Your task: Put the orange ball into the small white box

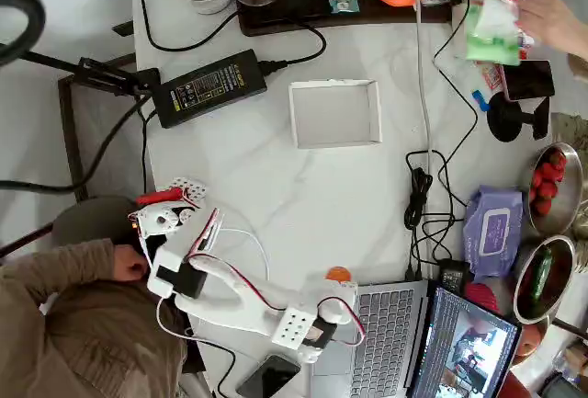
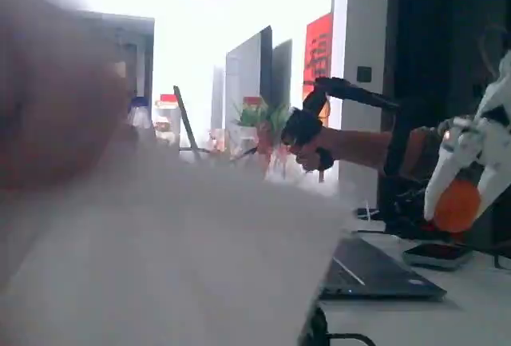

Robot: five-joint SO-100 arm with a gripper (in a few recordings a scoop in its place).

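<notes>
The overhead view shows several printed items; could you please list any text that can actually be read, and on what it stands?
None can be read.
Black power adapter: label print too small.
Purple wipes pack: label blurred.
Green packet in a person's hand: print illegible.
Laptop screen: no legible text.

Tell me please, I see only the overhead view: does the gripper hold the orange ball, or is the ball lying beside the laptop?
Observer: It holds it. In the fixed view the gripper closes on the orange ball from both sides.
Operator: Is the ball off the table?
Observer: Yes. The fixed view shows it hanging clear above the table, with a dark phone lying below it.
</notes>
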